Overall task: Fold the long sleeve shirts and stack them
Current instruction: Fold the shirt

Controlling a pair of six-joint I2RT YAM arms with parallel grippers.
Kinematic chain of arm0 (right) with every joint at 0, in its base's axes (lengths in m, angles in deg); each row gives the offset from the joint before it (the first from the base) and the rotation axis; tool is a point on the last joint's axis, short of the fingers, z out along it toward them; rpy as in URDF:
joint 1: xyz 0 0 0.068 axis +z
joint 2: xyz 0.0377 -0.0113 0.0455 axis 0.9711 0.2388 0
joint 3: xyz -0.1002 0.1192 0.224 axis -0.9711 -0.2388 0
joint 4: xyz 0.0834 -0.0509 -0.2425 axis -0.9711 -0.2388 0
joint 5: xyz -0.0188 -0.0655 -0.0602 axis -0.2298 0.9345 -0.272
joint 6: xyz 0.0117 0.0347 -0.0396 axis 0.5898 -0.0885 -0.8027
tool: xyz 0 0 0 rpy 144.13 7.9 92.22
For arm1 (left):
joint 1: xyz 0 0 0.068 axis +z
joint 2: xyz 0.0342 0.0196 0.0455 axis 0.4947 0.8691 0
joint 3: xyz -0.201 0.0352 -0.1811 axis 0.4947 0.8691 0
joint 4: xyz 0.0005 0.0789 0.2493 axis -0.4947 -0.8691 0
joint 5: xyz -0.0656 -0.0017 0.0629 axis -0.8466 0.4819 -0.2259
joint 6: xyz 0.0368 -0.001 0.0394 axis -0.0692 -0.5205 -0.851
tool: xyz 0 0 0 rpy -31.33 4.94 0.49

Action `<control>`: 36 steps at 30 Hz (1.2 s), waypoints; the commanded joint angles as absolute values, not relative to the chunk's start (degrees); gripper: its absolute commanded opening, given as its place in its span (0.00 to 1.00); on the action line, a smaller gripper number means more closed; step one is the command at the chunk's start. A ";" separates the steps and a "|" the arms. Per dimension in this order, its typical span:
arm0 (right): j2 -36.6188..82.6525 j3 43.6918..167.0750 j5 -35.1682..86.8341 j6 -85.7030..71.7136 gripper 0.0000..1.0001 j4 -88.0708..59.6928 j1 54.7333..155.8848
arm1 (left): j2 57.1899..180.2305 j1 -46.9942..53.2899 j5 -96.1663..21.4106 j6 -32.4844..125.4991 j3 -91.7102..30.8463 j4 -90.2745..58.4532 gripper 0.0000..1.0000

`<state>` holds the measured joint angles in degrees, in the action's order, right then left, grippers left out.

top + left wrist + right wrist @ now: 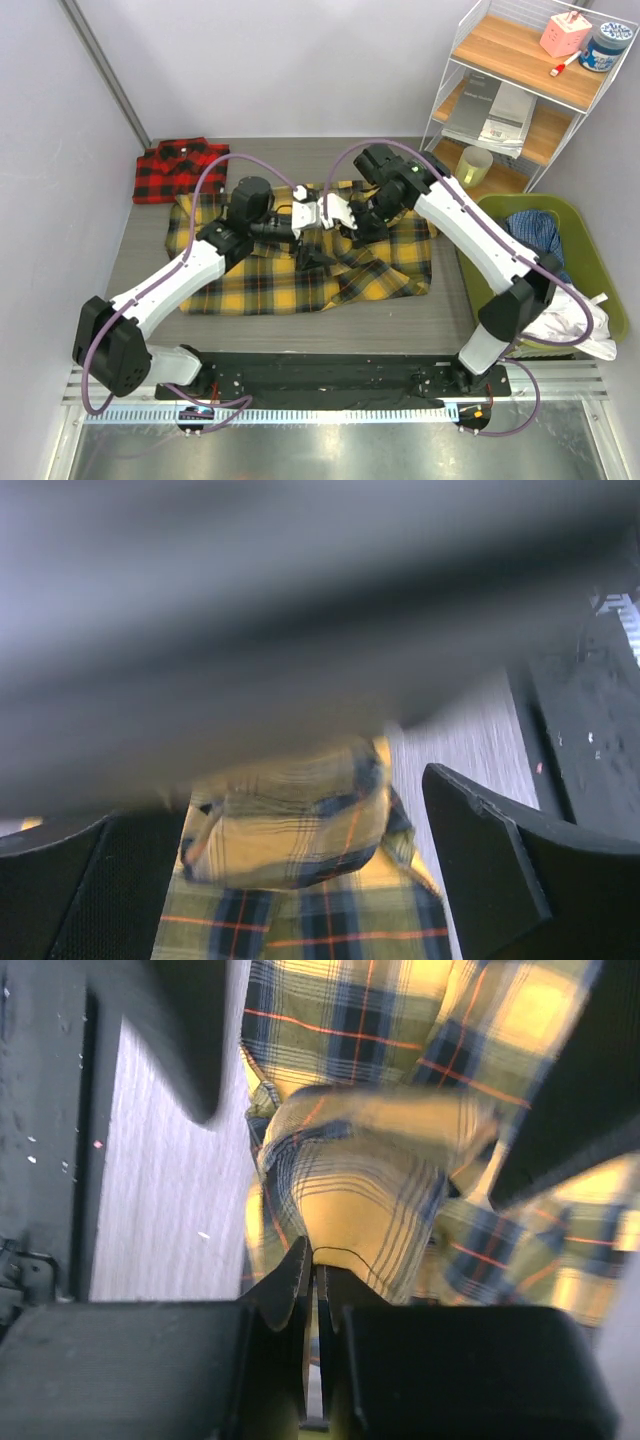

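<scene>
**Right hand** (316, 1260): my fingers are pressed together on a thin pinch of the yellow-and-black shirt (350, 1190); the cloth balloons up just beyond the fingertips.

**Left hand** (285, 805): my fingers are spread wide; a rolled fold of the same shirt lies between them; I cannot tell whether either finger touches it.

**Handling (judged):** the flannel looks light, soft and limp, so it should sag wherever I leave it unsupported; its nap should grip well and not slide; nothing in it looks breakable. A pinch in mid-panel only gathers a bunch; I would take hold at a hem, shoulder seam or cuff, with my two hands set apart along one edge, so the panel hangs flat and creases where I choose.

**Views compared:** only the top view gives the layout. There the yellow-and-black shirt lies rumpled across the middle of the worktop (450, 310); both my hands meet over its far-centre part; the red-and-black shirt (180, 168) sits folded at the far left corner, right beside the yellow-and-black one; a green basket (560, 205) of other cloth stands to the right. That view does not show how my fingers stand; only the wrist views show the pinch and the wide gap. The upper half of the left wrist view is a grey blur that I cannot identify.
</scene>
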<state>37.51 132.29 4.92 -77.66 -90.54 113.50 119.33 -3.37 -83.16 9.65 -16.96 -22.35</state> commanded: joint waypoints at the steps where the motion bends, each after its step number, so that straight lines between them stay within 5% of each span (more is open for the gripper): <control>1: 31.86 131.71 7.71 -81.48 0.09 -97.44 117.22 | 119.77 -4.28 -77.57 19.00 -14.17 -11.18 0.96; 18: 22.19 124.24 11.59 -82.27 0.09 -88.13 121.88 | 118.98 -7.97 -83.52 23.59 -9.68 -6.24 0.91; 32: 18.14 120.80 12.73 -90.45 0.10 -84.44 125.49 | 124.16 -11.83 -84.75 23.50 -14.07 -2.46 0.96; 35: 16.65 119.67 13.69 -90.20 0.16 -81.47 125.66 | 124.43 -12.89 -83.44 25.43 -16.00 -4.72 0.66; 36: 15.95 119.05 14.39 -88.88 0.19 -79.88 125.58 | 123.82 -12.20 -82.48 26.22 -16.53 -6.13 0.39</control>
<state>19.58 119.94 12.90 -88.66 -85.89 125.17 124.54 -12.04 -83.05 24.47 -12.33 -6.07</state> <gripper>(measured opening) 0.148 0.696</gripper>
